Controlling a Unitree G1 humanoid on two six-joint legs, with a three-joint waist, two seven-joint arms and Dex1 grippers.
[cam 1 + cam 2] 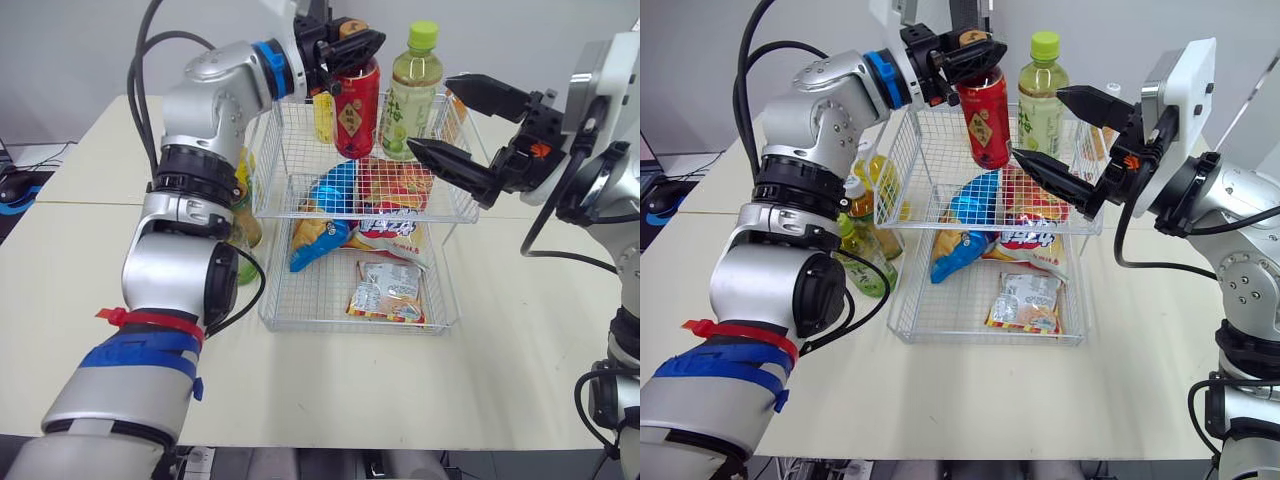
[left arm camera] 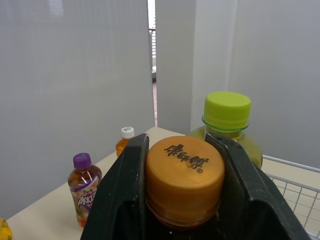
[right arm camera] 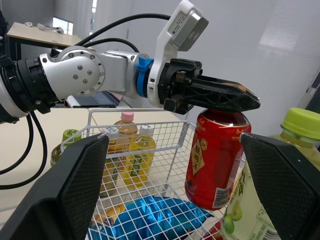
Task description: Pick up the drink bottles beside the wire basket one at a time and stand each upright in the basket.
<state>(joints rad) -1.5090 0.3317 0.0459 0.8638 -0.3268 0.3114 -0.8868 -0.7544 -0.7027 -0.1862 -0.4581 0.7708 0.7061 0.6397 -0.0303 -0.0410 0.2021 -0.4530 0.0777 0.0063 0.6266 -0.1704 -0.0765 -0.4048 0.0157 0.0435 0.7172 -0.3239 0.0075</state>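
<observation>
1. The two fingers [image 2: 119,196] of the left gripper [image 1: 360,48] are pinched against the sides of the orange cap [image 2: 184,172] of a red bottle [image 1: 357,110].
2. The red bottle is held hanging below those fingers, slightly tilted, inside the rear part of the wire basket [image 1: 330,327]; whether its base is touching anything cannot be told.
3. A green-capped bottle [image 1: 412,90] is seen upright in the basket, just beside the pinched cap.
4. The fingers [image 3: 80,185] of the right gripper [image 1: 430,115] are spread wide and empty, with the red bottle seen between them.
5. Snack bags [image 1: 325,210] are seen lying in the basket below both pairs of fingers.
6. More bottles [image 1: 868,262] are seen on the table [image 1: 400,400] below the left fingers, just outside the basket wall.
</observation>
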